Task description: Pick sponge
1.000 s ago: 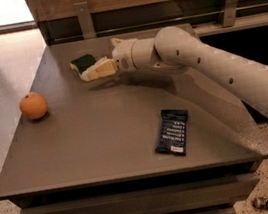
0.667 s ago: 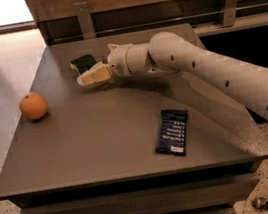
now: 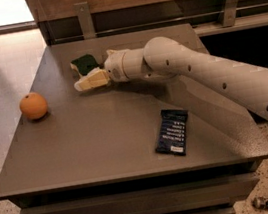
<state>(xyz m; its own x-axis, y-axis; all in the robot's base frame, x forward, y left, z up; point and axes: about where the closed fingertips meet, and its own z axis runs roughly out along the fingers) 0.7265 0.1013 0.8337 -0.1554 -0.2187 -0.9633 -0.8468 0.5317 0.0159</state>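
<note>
Near me a dark packet (image 3: 172,132) on the tabletop (image 3: 102,129), orange (image 3: 33,105) at left; farther, my hand (image 3: 83,82) low over tabletop, can't tell if spread or pressed together; sponge (image 3: 84,63) lies just behind it, twd far edge, long axis approx. left-right.

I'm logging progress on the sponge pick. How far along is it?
Done: the arm has reached across the table, putting the gripper right at the sponge. In hand: closing in on it; one cream finger lies just in front. Left: gripping and lifting, since the sponge looks to be resting on the table. The orange and dark packet lie apart.
</note>
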